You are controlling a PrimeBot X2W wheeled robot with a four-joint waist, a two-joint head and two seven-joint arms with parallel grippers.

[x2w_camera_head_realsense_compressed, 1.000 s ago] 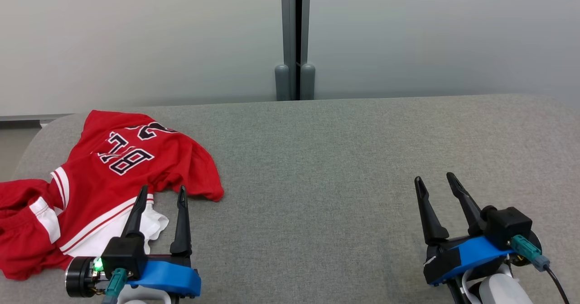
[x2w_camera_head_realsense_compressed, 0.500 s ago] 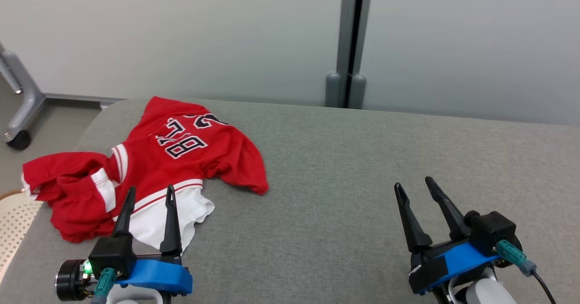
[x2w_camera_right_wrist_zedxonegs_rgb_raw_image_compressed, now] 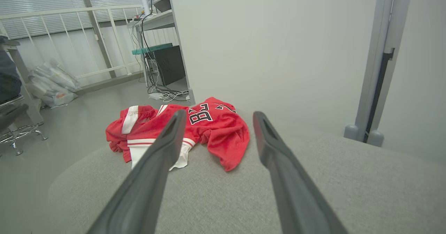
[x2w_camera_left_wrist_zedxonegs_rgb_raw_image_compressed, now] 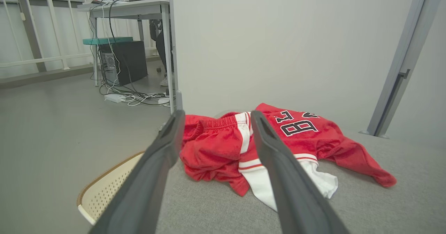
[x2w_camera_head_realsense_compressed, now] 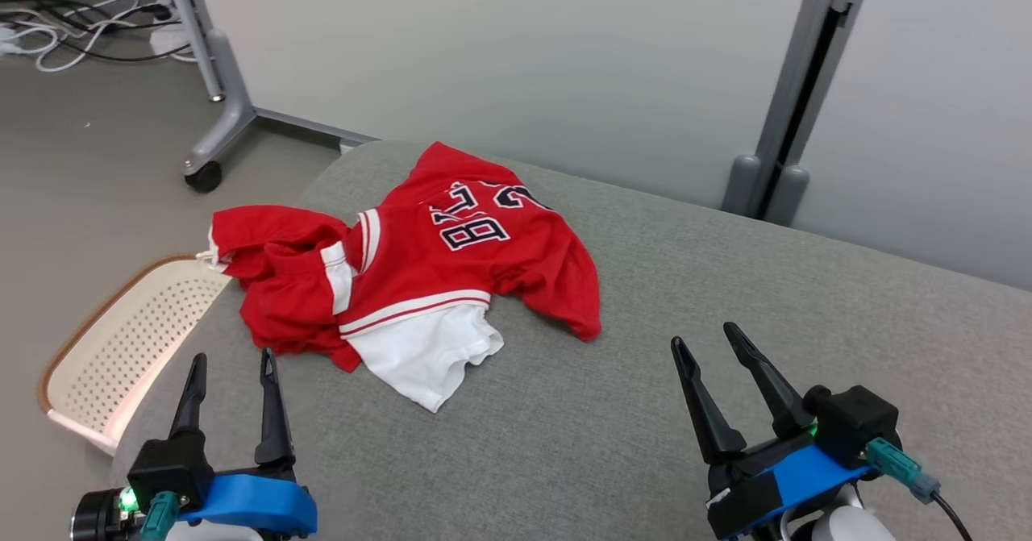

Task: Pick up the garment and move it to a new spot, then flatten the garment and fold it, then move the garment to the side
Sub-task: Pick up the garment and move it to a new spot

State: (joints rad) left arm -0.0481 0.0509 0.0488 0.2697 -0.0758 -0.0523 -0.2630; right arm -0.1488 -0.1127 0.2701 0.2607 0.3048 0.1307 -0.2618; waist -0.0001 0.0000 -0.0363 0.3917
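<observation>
The garment [x2w_camera_head_realsense_compressed: 419, 267] is a red jersey with white trim and dark letters, lying crumpled near the left end of the grey cushioned surface [x2w_camera_head_realsense_compressed: 726, 347]. One red part hangs over the surface's left edge. My left gripper [x2w_camera_head_realsense_compressed: 230, 357] stands open, short of the garment's near edge and apart from it. My right gripper [x2w_camera_head_realsense_compressed: 705, 335] is open over bare surface, well to the garment's right. In the left wrist view the garment [x2w_camera_left_wrist_zedxonegs_rgb_raw_image_compressed: 292, 140] lies ahead, past the open left gripper [x2w_camera_left_wrist_zedxonegs_rgb_raw_image_compressed: 216, 112]. In the right wrist view the garment [x2w_camera_right_wrist_zedxonegs_rgb_raw_image_compressed: 209, 126] lies ahead and to the left of the open right gripper [x2w_camera_right_wrist_zedxonegs_rgb_raw_image_compressed: 217, 112].
A cream perforated basket [x2w_camera_head_realsense_compressed: 121, 339] sits on the floor beside the surface's left end. A wheeled grey stand [x2w_camera_head_realsense_compressed: 214, 81] and cables [x2w_camera_head_realsense_compressed: 72, 29] are at the far left. A pale wall with a grey post [x2w_camera_head_realsense_compressed: 786, 106] runs behind the surface.
The head camera has turned left, so the whole scene shifted right and the basket and stand came into view. Both grippers stayed open; the garment lies as before.
</observation>
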